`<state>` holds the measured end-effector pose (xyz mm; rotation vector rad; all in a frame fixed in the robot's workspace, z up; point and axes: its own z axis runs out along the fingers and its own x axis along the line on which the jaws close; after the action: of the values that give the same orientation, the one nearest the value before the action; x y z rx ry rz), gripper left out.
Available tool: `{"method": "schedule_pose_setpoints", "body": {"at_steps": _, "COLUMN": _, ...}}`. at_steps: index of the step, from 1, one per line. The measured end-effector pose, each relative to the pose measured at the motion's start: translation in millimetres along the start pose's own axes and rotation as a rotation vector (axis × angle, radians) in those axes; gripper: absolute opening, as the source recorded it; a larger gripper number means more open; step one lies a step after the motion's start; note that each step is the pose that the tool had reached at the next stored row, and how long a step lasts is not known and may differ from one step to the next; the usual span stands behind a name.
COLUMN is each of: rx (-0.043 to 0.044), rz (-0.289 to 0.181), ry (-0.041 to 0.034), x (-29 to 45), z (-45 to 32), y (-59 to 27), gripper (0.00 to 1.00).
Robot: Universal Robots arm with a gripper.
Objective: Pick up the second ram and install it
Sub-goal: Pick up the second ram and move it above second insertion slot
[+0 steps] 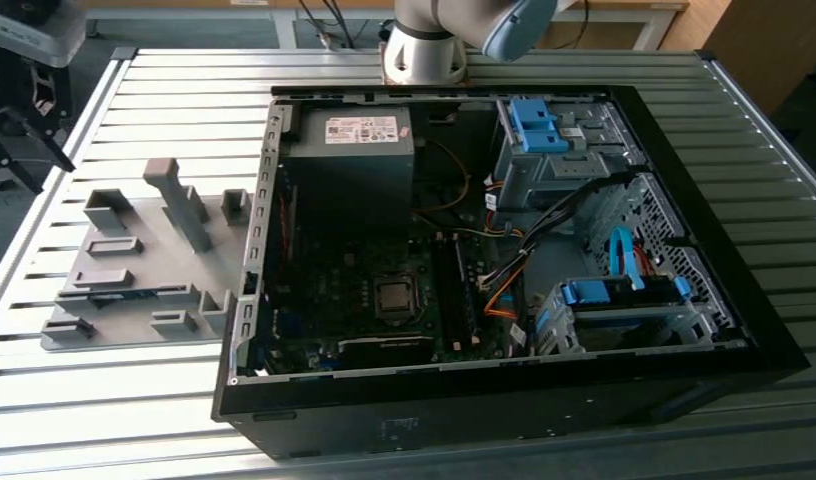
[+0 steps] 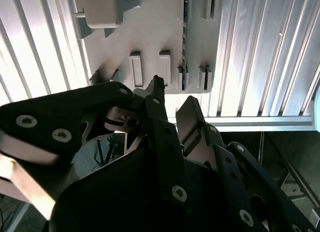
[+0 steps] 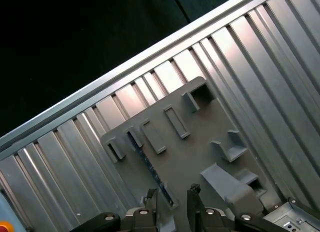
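The ribbed metal counter (image 1: 115, 400) lies under the grey tray (image 1: 141, 250) and runs out past it on all sides. Just beside the tray, on the exterior view's right, sits the black computer case (image 1: 515, 400) on its side with the panel off. Its near wall almost meets the tray's edge.

Further from the tray, past the far corner of the case, the pale base of the arm (image 1: 428, 45) rises from the counter.

Inside the case, the end nearest the tray holds a dark power supply (image 1: 348, 170) with a white label and the motherboard (image 1: 341, 290). The blue drive-bay clips (image 1: 535, 125) are on the side away from the tray.

The tray is a flat grey plate with raised blocks, posts and narrow slots moulded into it.

The gripper (image 3: 171, 199) hangs above the tray. Both wrist views look down past its black fingertips onto the grey plate. The jaws stand apart with nothing between them, and they touch neither the tray nor anything on it.

The second ram (image 3: 150, 167) is in the tray. It stands on its long edge in one of the narrow slots, a thin blue strip held by small grey lugs at each end. In the first wrist view one end of it lines up with the gap between the jaws.
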<state>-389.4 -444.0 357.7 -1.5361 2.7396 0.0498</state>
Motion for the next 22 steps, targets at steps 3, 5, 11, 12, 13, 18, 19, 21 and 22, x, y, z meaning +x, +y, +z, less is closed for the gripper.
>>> {"method": "schedule_pose_setpoints", "body": {"at_steps": 3, "rx": -0.0009, "rz": -0.054, "ry": 0.0016, "x": 0.0, "z": 2.1, "y": 0.0, "gripper": 0.37}}
{"method": "schedule_pose_setpoints", "body": {"at_steps": 5, "rx": -0.0015, "rz": -0.090, "ry": 0.0025, "x": 0.1, "z": 3.5, "y": -0.1, "gripper": 0.37}}
{"method": "schedule_pose_setpoints", "body": {"at_steps": 11, "rx": -0.0032, "rz": -0.199, "ry": 0.0055, "x": 0.1, "z": 7.9, "y": -0.2, "gripper": 0.37}}
{"method": "schedule_pose_setpoints", "body": {"at_steps": 12, "rx": -0.0035, "rz": -0.217, "ry": 0.0061, "x": 0.1, "z": 8.6, "y": -0.2, "gripper": 0.37}}
{"method": "schedule_pose_setpoints", "body": {"at_steps": 13, "rx": -0.0037, "rz": -0.235, "ry": 0.0065, "x": 0.1, "z": 9.4, "y": -0.3, "gripper": 0.37}}
{"method": "schedule_pose_setpoints", "body": {"at_steps": 18, "rx": -0.0052, "rz": -0.327, "ry": 0.0090, "x": 0.2, "z": 13.0, "y": -0.4, "gripper": 0.37}}
{"method": "schedule_pose_setpoints", "body": {"at_steps": 19, "rx": -0.0055, "rz": -0.345, "ry": 0.0095, "x": 0.2, "z": 13.8, "y": -0.4, "gripper": 0.37}}
{"method": "schedule_pose_setpoints", "body": {"at_steps": 21, "rx": -0.0059, "rz": -0.363, "ry": 0.0102, "x": 1.2, "z": 15.3, "y": 0.7, "gripper": 0.37}}
{"method": "schedule_pose_setpoints", "body": {"at_steps": 22, "rx": -0.0058, "rz": -0.364, "ry": 0.0101, "x": 2.8, "z": 16.4, "y": 2.9, "gripper": 0.37}}
